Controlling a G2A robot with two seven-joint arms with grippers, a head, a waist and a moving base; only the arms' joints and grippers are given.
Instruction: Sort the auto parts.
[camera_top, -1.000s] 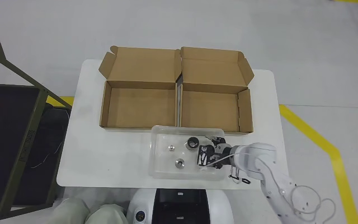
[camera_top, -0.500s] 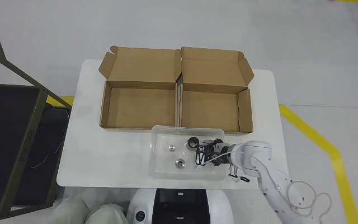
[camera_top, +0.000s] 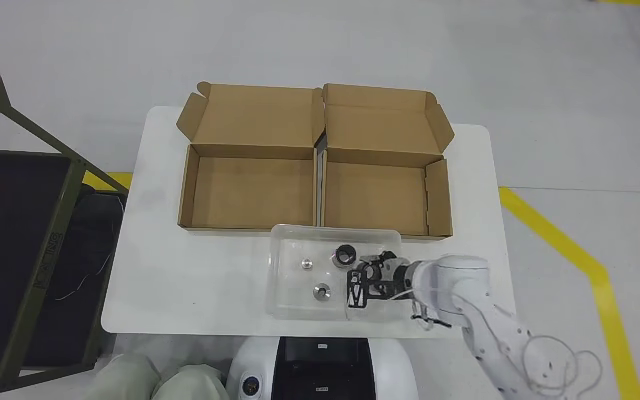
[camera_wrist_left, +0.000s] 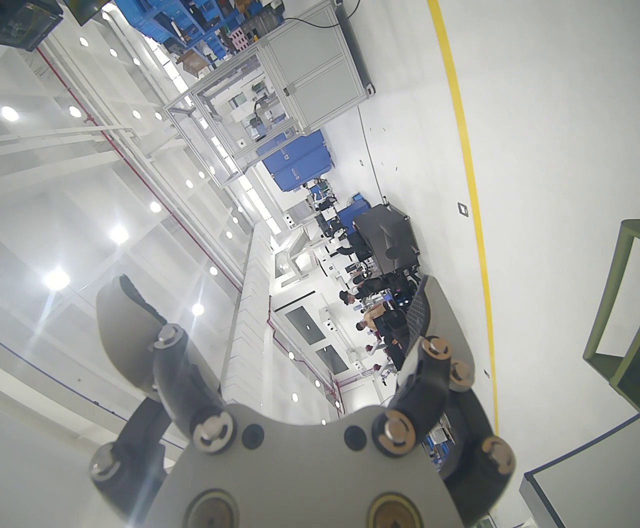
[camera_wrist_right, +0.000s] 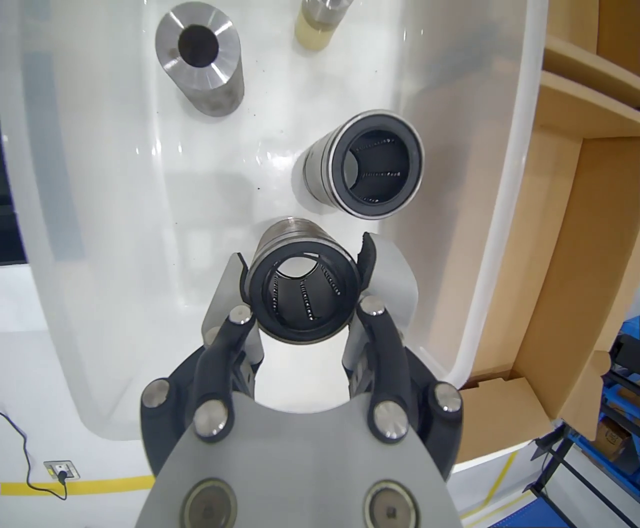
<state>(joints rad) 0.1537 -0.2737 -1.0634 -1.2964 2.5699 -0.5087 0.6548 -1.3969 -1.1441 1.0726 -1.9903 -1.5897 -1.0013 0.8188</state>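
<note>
The right gripper (camera_wrist_right: 305, 270) clamps a bearing (camera_wrist_right: 302, 295), its sides hidden by fingers (camera_wrist_right: 367, 257), at the tray's (camera_wrist_right: 520, 150) right end; the left gripper (camera_wrist_left: 272, 305) gapes wide.

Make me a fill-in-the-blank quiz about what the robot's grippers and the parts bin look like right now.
The right gripper clamps a bearing; the left gripper holds ____.
Beyond the clear bin, farther from the robot, stand ____ cardboard boxes.
The bin also contains ____ loose bearing of the same kind.
Missing words: nothing, two, one.
</note>
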